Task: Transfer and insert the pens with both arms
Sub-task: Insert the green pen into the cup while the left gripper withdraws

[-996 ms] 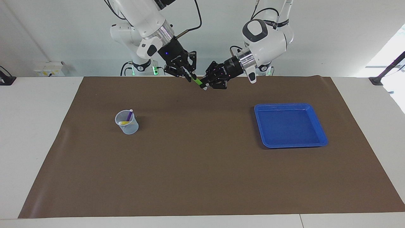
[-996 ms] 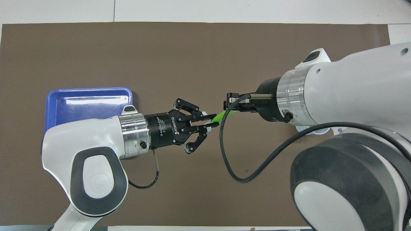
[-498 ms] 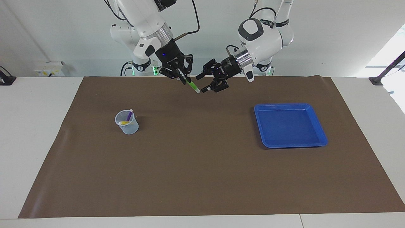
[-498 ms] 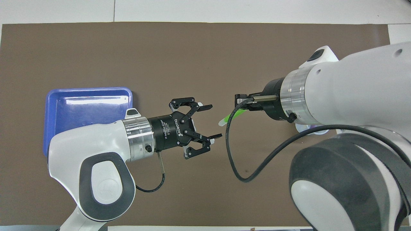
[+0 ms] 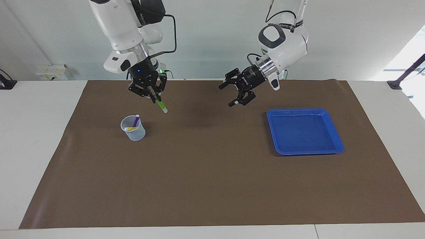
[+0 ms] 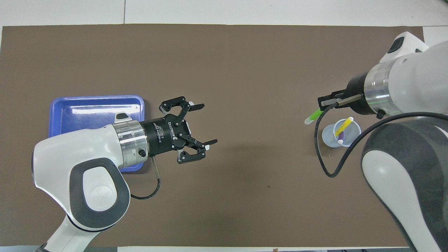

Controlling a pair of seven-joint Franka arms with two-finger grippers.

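Cup [image 5: 133,128] with two pens [image 5: 134,122] toward the right arm's end of the mat [image 5: 212,186], tray [image 5: 336,138] toward the left arm's

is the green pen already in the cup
No, the green pen is in the air, shut in the right gripper, beside the cup.

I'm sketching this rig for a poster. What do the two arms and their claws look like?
Both arms are glossy white with rounded joints and dark grey oval caps. Each has a silver ring at the wrist, then a black claw: left claw, right claw. The left claw's body carries white ROBOTIQ lettering. A black cable loops from each wrist, and the finger pads are black.
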